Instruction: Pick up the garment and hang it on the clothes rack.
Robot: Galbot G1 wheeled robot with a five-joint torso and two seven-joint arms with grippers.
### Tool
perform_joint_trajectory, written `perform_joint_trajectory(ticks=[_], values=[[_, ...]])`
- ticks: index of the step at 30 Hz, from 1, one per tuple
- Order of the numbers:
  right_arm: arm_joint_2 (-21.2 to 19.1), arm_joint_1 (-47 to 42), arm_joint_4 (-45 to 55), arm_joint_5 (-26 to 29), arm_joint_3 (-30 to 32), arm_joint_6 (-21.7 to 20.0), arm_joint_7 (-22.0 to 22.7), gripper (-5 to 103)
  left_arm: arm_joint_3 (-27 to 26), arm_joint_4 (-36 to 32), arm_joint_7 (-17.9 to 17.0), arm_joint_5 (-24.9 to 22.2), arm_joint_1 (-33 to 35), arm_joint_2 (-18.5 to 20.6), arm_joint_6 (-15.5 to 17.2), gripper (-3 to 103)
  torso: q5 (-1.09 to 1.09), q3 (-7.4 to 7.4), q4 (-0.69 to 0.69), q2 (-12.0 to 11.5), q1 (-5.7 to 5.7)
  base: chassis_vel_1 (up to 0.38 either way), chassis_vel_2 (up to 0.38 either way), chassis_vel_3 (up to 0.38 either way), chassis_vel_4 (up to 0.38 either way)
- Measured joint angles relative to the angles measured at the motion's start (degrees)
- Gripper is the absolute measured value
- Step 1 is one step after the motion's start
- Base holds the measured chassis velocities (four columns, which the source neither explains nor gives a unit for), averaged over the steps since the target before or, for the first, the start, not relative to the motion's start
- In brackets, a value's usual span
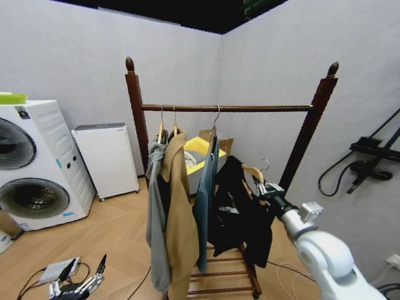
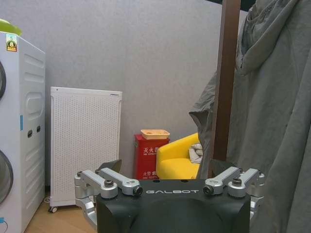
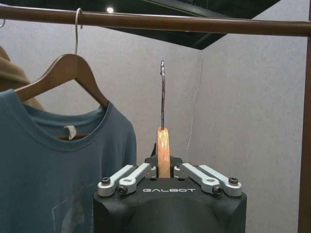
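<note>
The clothes rack (image 1: 250,108) stands in the corner, dark brown with knobbed posts. A grey hoodie (image 1: 156,206), a tan coat (image 1: 180,219) and a teal shirt (image 1: 205,200) hang on its rail. My right gripper (image 1: 265,187) is shut on the light wooden hanger (image 1: 252,172) of the black garment (image 1: 240,215), which hangs to the right of the teal shirt, below the rail. In the right wrist view the gripper (image 3: 164,170) clamps the hanger's neck (image 3: 164,150); its metal hook (image 3: 162,92) ends just under the rail (image 3: 194,23). My left gripper (image 1: 78,287) sits low at the left, open (image 2: 170,182).
A washing machine (image 1: 31,162) and a white cabinet (image 1: 106,159) stand along the left wall. A yellow chair (image 1: 200,150) sits behind the rack, a red box (image 2: 151,155) beside it. Cables and a small device (image 1: 59,270) lie on the floor. Black fittings (image 1: 372,156) hang on the right wall.
</note>
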Motion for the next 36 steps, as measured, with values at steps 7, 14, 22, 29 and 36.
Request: perform_joint_trajectory(ticks=[7, 14, 22, 29, 36], values=[[-3.89, 12.13, -1.88, 5.69, -3.29, -9.88, 3.16, 10, 0.0, 0.0, 0.0, 0.0, 0.0, 0.0, 0.0, 100, 0.01, 0.02, 0.02, -0.01, 0.03, 0.0, 0.0, 0.0, 0.0], [-6.56, 26.61, -6.23, 12.47, -9.74, -14.52, 4.45, 10, 0.0, 0.0, 0.0, 0.0, 0.0, 0.0, 0.0, 100, -0.01, 0.01, 0.01, -0.01, 0.04, 0.0, 0.0, 0.0, 0.0], [-5.64, 41.46, -14.45, 14.22, -19.38, -15.24, 7.23, 10, 0.0, 0.0, 0.0, 0.0, 0.0, 0.0, 0.0, 100, -0.01, 0.02, 0.03, -0.01, 0.04, 0.0, 0.0, 0.0, 0.0], [-5.7, 47.17, -17.08, 14.07, -23.17, -15.2, 7.29, 10, 0.0, 0.0, -0.01, 0.0, 0.0, 0.0, 0.0, 100, 0.0, 0.01, 0.0, -0.01, 0.03, 0.0, 0.0, 0.0, 0.0], [-5.16, 50.15, -20.4, 15.03, -27.61, -15.04, 7.6, 10, 0.0, 0.0, 0.0, 0.0, 0.0, 0.0, 0.0, 100, 0.0, 0.01, 0.01, -0.01, 0.04, 0.0, 0.0, 0.0, 0.0]])
